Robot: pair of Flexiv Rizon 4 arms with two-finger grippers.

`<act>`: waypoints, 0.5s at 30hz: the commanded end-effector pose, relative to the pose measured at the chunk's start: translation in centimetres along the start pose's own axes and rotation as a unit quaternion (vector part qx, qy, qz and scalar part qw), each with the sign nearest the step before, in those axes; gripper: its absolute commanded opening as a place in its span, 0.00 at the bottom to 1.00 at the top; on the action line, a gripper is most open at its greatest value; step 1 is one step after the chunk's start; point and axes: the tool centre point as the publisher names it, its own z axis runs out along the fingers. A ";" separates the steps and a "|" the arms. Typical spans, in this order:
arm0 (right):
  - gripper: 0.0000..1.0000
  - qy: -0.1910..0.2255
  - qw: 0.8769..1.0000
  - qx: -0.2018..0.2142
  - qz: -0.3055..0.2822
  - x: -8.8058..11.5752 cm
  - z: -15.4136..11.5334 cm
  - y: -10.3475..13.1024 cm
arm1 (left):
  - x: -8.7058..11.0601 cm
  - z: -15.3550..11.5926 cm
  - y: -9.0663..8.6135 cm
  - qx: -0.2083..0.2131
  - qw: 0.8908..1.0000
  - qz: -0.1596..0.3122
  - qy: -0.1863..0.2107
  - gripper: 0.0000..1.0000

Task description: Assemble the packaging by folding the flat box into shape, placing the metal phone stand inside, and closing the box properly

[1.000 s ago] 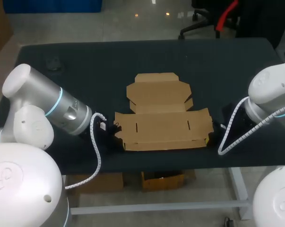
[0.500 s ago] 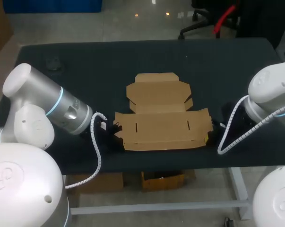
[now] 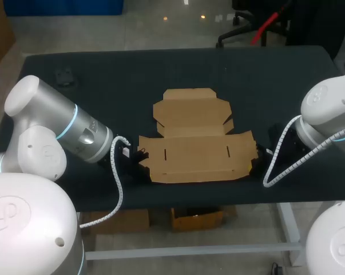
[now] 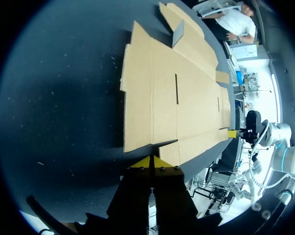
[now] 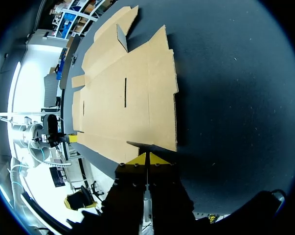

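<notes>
Through the head camera I see the desk (image 3: 275, 80), its top dark and matte right out to every edge. At about ten o'clock, near the far left corner, sits a small dark object (image 3: 64, 77). I cannot tell what it is, and it lies well apart from the desk's middle. My wrist cameras show pale specks (image 4: 37, 163) scattered over the dark surface.

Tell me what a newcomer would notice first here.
The flat cardboard box lies unfolded in the middle of the dark table. My two arms flank it from either end, with the left jaws and the right jaws both shut at its near corners.
</notes>
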 end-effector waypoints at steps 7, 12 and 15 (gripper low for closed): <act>0.00 0.005 1.000 0.007 0.017 -0.2 0.4 0.0 | 0.1 0.2 0.1 0.001 1.000 0.000 -0.004 0.00; 0.00 0.006 0.999 0.010 0.031 -0.2 0.4 0.2 | 0.1 0.1 0.1 0.003 1.000 0.000 -0.005 0.00; 0.00 0.008 0.999 0.011 0.036 -0.2 0.4 0.2 | 0.1 0.1 0.1 0.004 1.000 0.000 -0.005 0.00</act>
